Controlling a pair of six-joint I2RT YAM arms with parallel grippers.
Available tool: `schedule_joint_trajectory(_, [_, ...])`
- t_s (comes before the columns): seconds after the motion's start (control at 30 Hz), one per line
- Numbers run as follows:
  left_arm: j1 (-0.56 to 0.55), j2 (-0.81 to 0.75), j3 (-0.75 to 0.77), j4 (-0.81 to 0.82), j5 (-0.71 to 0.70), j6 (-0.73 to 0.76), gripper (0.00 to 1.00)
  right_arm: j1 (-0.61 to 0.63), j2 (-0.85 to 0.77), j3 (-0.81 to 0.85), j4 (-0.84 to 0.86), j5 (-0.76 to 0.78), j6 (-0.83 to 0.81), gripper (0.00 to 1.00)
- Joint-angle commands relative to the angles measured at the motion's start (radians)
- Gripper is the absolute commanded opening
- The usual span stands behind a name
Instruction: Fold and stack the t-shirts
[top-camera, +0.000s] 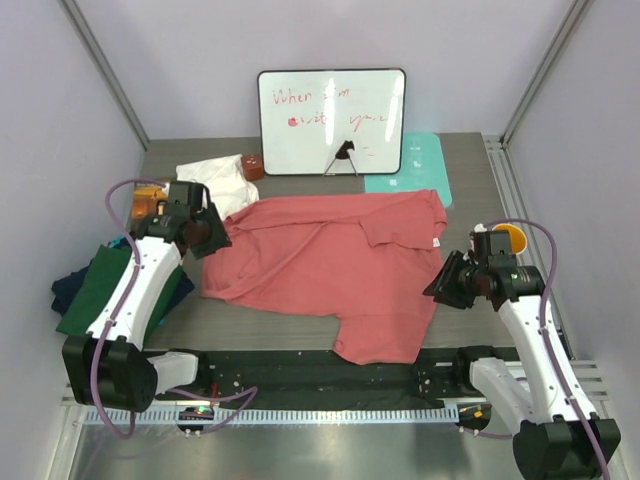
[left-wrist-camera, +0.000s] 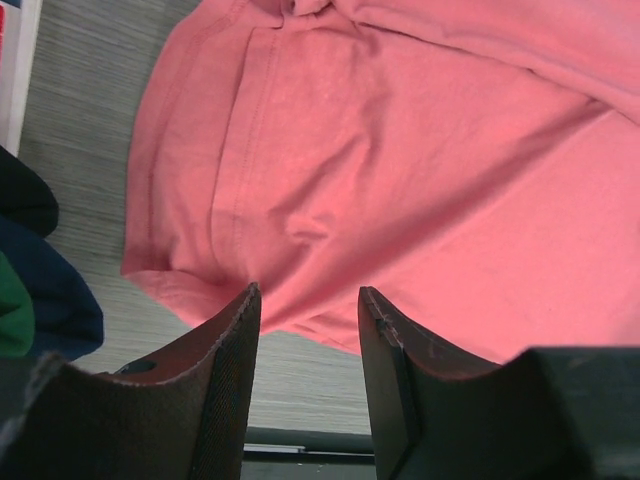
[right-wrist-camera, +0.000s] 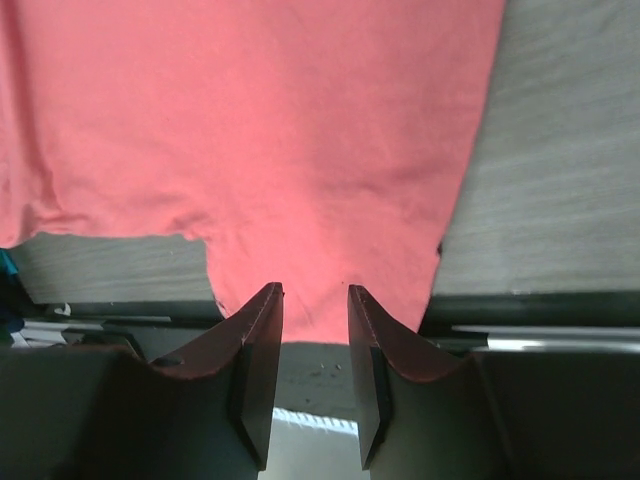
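The salmon-pink t-shirt (top-camera: 330, 265) lies spread and rumpled across the middle of the table, one part hanging toward the near edge; it fills the left wrist view (left-wrist-camera: 400, 150) and the right wrist view (right-wrist-camera: 260, 130). A dark green t-shirt (top-camera: 105, 290) lies on a navy one (top-camera: 68, 288) at the left edge. My left gripper (top-camera: 212, 237) is open and empty above the pink shirt's left edge (left-wrist-camera: 308, 300). My right gripper (top-camera: 445, 285) is open and empty just right of the shirt, above its near hem (right-wrist-camera: 315, 295).
A whiteboard (top-camera: 332, 121) stands at the back, with a pale-teal mat (top-camera: 415, 170) beside it. A white cloth (top-camera: 218, 180) and a small brown object (top-camera: 253, 166) lie at the back left. A black strip (top-camera: 330, 375) runs along the near edge.
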Motion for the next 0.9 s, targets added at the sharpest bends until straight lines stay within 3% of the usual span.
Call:
schedule_joint_trajectory(0.0, [-0.004,-0.001,-0.003,0.042,0.068,-0.033,0.45,0.017,-0.042,-0.038,-0.146,-0.015,0.032,0.38])
schedule_joint_trajectory(0.27, [-0.011,-0.095,-0.087,0.070,0.085,-0.047,0.45,0.115,0.017,-0.012,-0.157,0.027,0.072,0.38])
schedule_joint_trajectory(0.4, [-0.011,-0.145,-0.141,0.081,0.087,-0.048,0.45,0.207,0.151,0.048,-0.211,0.179,0.070,0.38])
schedule_joint_trajectory(0.87, [-0.011,-0.139,-0.196,0.123,0.082,-0.059,0.45,0.374,0.323,-0.047,-0.103,0.159,0.130,0.39])
